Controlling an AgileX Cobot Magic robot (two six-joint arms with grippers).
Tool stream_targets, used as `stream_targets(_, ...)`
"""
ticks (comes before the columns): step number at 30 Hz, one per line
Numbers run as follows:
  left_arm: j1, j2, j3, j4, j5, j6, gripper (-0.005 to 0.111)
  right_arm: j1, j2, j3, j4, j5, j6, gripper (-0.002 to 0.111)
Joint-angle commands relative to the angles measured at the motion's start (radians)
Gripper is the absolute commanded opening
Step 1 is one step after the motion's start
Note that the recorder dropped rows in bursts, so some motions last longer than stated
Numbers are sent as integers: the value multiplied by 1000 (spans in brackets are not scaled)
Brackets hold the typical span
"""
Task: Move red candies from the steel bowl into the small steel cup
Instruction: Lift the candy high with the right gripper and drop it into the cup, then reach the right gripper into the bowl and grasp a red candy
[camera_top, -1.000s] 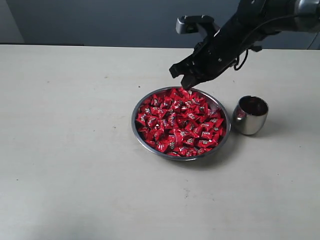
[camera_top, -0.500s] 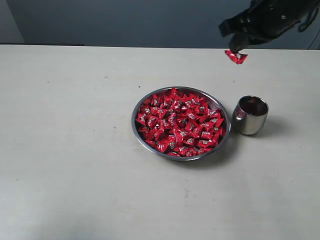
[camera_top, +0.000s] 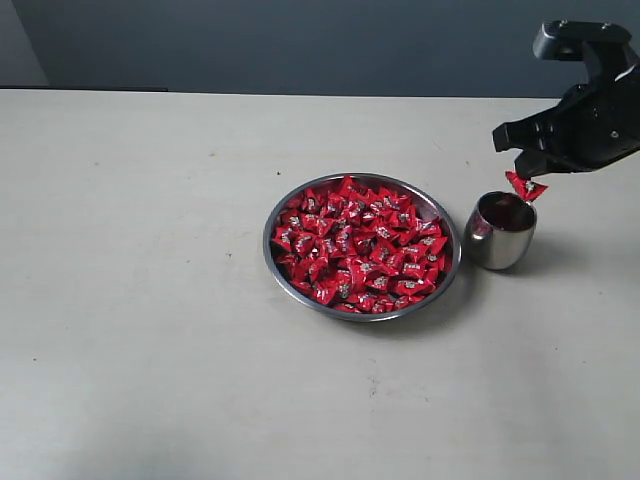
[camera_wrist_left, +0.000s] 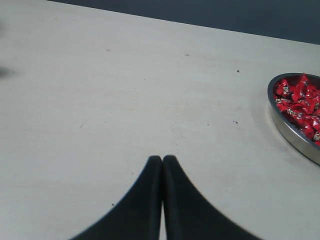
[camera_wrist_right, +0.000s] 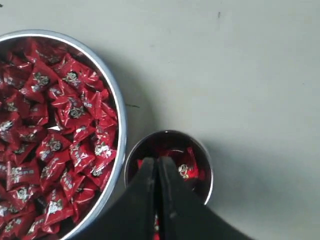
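The steel bowl (camera_top: 267, 241) sits mid-table, heaped with red candies (camera_top: 360, 245). Just to its right stands the small steel cup (camera_top: 495, 248). My right gripper (camera_top: 526, 171) hangs right above the cup's mouth, shut on one red candy (camera_top: 526, 186) that dangles from the tips. In the right wrist view the gripper (camera_wrist_right: 156, 160) covers part of the cup (camera_wrist_right: 210, 172); a candy (camera_wrist_right: 188, 170) lies inside, and the bowl's rim (camera_wrist_right: 121, 135) is alongside. My left gripper (camera_wrist_left: 162, 159) is shut on nothing, over bare table, with the bowl (camera_wrist_left: 290, 132) off to one side.
The pale tabletop (camera_top: 150, 300) spreads wide to the left and front of the bowl. A dark wall (camera_top: 250, 40) runs along the table's far edge. The left arm does not show in the exterior view.
My right gripper lifted a candy out of the bowl, swung right with it and came down over the cup's mouth. The left gripper shows no earlier frame.
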Motion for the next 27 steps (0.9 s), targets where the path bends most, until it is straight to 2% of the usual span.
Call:
stream_targets(1,2,-4,2,-1,-7,-2,0,-6,32,11,44,-48,-51,0)
stream_targets(7,2,-4,2,-1,-7,-2,0,-6,105,11,92,-67,-108,1)
stream_targets(10,2,-4,2,-1,-5,-2,0,-6,118,11,94,-60,-120,12)
stream_targets(13,2,-4,2,-1,-3,-2,0,-6,111,3,94,-35,-120,34)
stream_targets(14,2,-4,2,-1,-3,-2,0,-6,105,-1,98,-22,-120,37)
stream_targets(18,2,-4,2,-1,-3,-2,0,16,48,-25,163,35,-121,34)
stream_targets(27,2,-4,2,-1,-3,-2,0,301,117,-39,209,64,-207,34)
